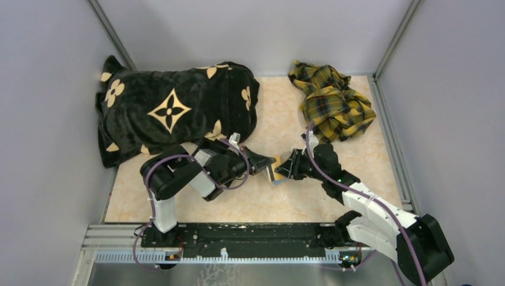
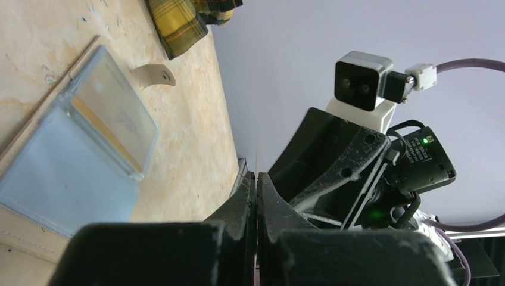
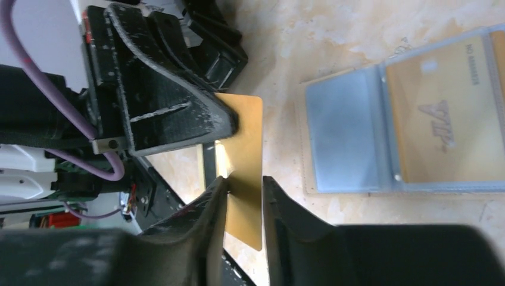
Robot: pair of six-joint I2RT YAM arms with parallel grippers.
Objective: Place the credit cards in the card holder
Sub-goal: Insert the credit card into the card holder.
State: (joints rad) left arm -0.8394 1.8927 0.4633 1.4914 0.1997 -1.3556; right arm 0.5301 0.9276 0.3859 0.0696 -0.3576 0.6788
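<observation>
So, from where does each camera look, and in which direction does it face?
Top external: above and behind the bases, looking down at the table; both arms show, left gripper and right gripper meeting.
Left wrist: on the left arm, facing across the table past the open card holder; its own shut gripper fills the bottom.
Right wrist: on the right arm, facing the table; its own gripper flanks the gold card.
Shared: both wrist views show the card holder and the other arm's gripper.
</observation>
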